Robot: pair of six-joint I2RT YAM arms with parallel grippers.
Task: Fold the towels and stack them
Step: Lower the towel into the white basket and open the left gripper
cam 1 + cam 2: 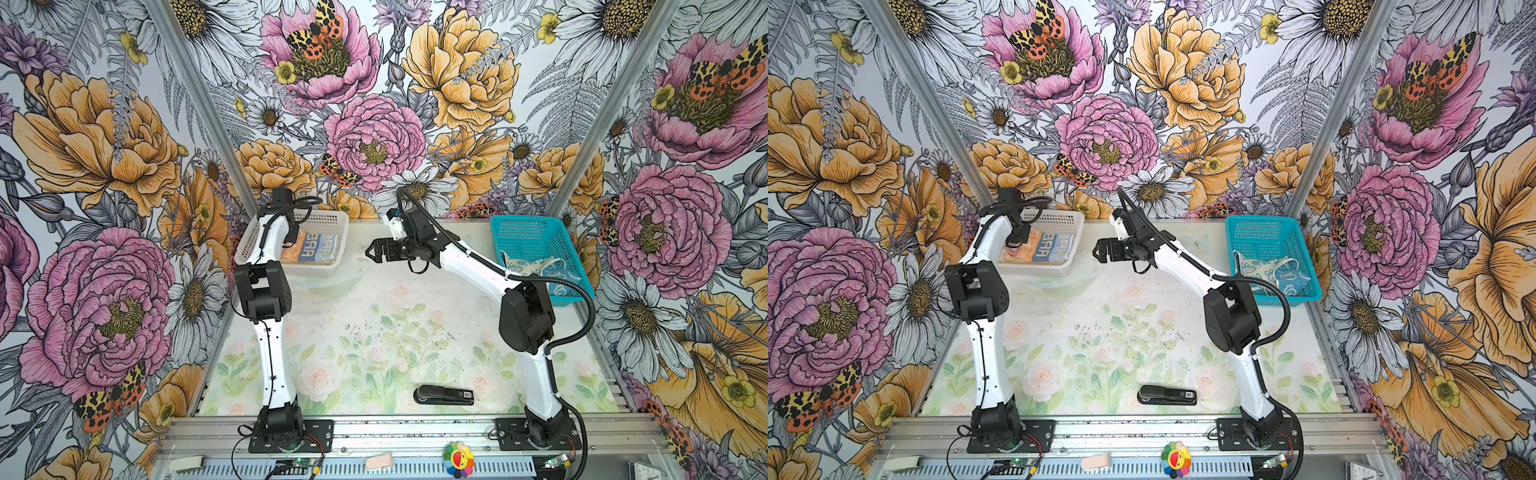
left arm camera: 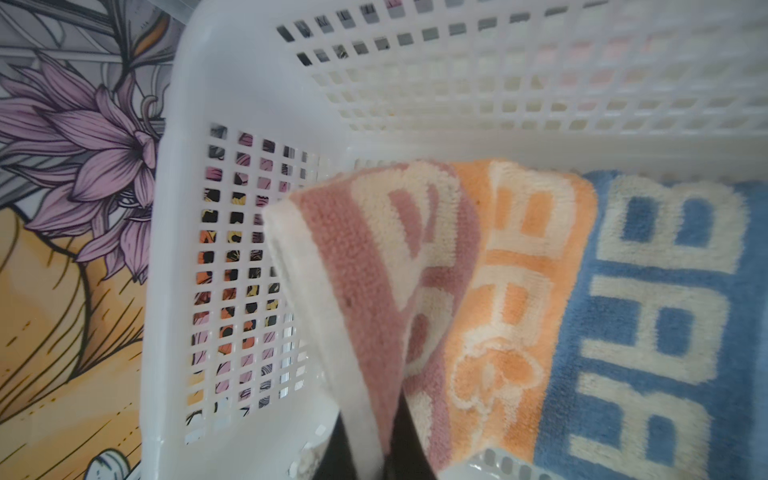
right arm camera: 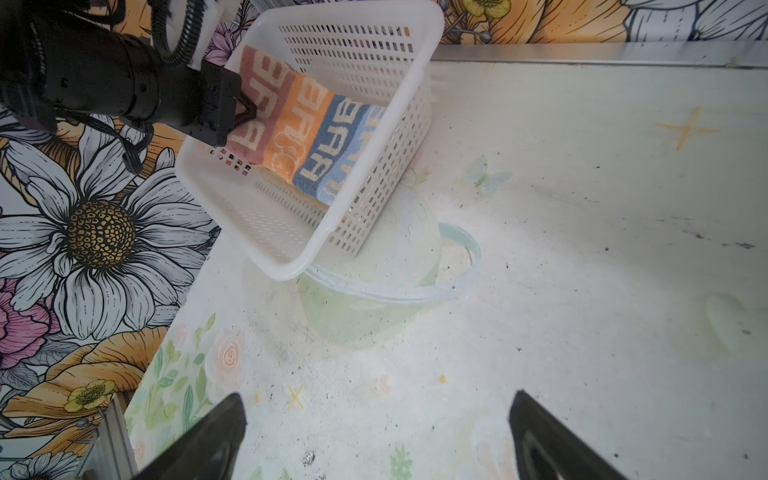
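A folded striped towel [image 1: 316, 249] [image 1: 1050, 249] with pink, orange and blue bands and cream lettering lies in the white basket [image 1: 328, 214] [image 1: 1059, 214] at the back left. My left gripper [image 2: 374, 440] [image 3: 245, 110] reaches into that basket and is shut on the towel's pink edge [image 2: 365, 270], which is lifted off the orange band. My right gripper [image 1: 370, 251] [image 1: 1098, 252] [image 3: 376, 419] hangs open over bare table just right of the white basket, holding nothing. Crumpled cream [image 1: 528, 264] and blue [image 1: 565, 278] towels lie in the teal basket [image 1: 523, 232] [image 1: 1258, 232] at the back right.
The white basket rests flat on the table. A black stapler [image 1: 444, 395] [image 1: 1167, 395] lies near the table's front edge. A rainbow flower toy [image 1: 458, 459] sits on the front rail. Flowered walls close in on both sides.
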